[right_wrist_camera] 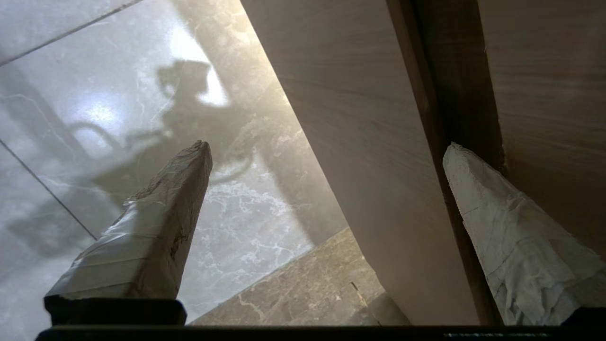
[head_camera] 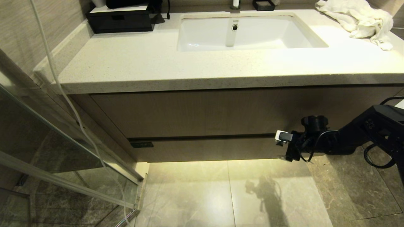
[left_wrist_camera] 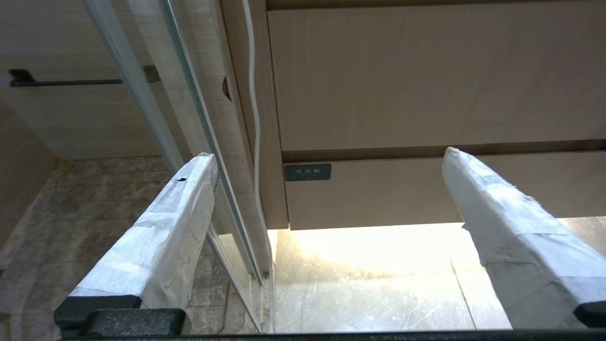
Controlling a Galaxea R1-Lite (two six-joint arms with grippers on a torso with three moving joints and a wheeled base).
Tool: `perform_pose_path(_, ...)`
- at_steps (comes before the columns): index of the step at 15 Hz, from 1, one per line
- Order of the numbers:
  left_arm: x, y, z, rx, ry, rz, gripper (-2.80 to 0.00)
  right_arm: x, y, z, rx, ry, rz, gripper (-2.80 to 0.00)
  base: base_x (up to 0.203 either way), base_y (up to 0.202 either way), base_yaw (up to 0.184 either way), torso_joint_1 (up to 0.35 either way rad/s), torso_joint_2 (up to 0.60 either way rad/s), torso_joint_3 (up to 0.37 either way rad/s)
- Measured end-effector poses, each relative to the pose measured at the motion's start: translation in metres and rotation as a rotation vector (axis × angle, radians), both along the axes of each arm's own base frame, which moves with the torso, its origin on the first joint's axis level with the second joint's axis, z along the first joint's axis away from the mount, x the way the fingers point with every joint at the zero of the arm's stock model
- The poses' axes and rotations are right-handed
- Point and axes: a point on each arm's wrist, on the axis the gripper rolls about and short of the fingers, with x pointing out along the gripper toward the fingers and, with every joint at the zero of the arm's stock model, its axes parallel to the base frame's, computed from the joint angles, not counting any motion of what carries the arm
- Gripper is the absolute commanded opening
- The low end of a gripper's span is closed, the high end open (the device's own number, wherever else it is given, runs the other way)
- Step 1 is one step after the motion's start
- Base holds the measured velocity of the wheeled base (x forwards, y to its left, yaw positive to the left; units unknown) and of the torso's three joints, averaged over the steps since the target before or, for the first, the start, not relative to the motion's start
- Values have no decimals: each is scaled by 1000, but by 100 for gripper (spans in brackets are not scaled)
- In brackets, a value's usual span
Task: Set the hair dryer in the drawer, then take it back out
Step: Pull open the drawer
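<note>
Writing shows in only one spot: a small dark label (head_camera: 141, 144) at the left end of the drawer (head_camera: 202, 148) front. In the head view it is too small to read. That view takes in the pale stone table (head_camera: 151, 63) with its white sink (head_camera: 249, 33), a black box (head_camera: 121, 19) at the back left, a small black tray (head_camera: 263, 5) behind the basin, and a white towel (head_camera: 359, 19) bunched at the right. Under the top sit the taller vanity panel (head_camera: 195, 113) and, below a dark gap, the low drawer face — closed flush. The right gripper (head_camera: 285, 147) reaches in from the right, level with the right part of that face, its fingers spread and empty. A white cord (head_camera: 75, 113) hangs down the left side past a glass door (head_camera: 63, 148). The hair dryer cannot be made out in any view.

From the left wrist, the same label (left_wrist_camera: 307, 172) appears closer, with light characters on dark, and they read 吹风机 (hair dryer). The left gripper (left_wrist_camera: 331, 163) hangs low, well apart from the cabinet, fingers (left_wrist_camera: 156, 237) wide apart and holding nothing; a dark towel rail (left_wrist_camera: 61, 81) shows on the wall beyond the glass.

From the right wrist, one taped finger stands before the dark gap above the drawer (right_wrist_camera: 369, 156), the other before the marble floor (right_wrist_camera: 118, 94) — touch cannot be told. The arm's shadow falls on the tiles.
</note>
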Motion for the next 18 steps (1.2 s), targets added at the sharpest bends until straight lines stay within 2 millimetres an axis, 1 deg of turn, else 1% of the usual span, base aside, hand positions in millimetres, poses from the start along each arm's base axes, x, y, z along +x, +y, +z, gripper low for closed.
perform_pose_path(6, 0, 0, 0, 0, 0, 0, 0, 17, 0, -13, 10, -8, -6, 0, 0, 0, 0, 0, 0, 0)
perform_pose_path(9, 0, 0, 0, 0, 0, 0, 0, 21, -1, -22, 12, -7, -10, 0, 0, 0, 0, 0, 0, 0)
perform_pose_path(16, 0, 0, 0, 0, 0, 0, 0, 18, -2, -32, 5, 27, -19, 0, 0, 0, 0, 0, 0, 0)
perform_pose_path(17, 0, 0, 0, 0, 0, 1, 0, 16, -2, -32, 3, 39, -19, 0, 0, 0, 0, 0, 0, 0)
perform_pose_path(18, 0, 0, 0, 0, 0, 0, 0, 11, -2, -36, 6, 89, -20, 0, 0, 0, 0, 0, 0, 0)
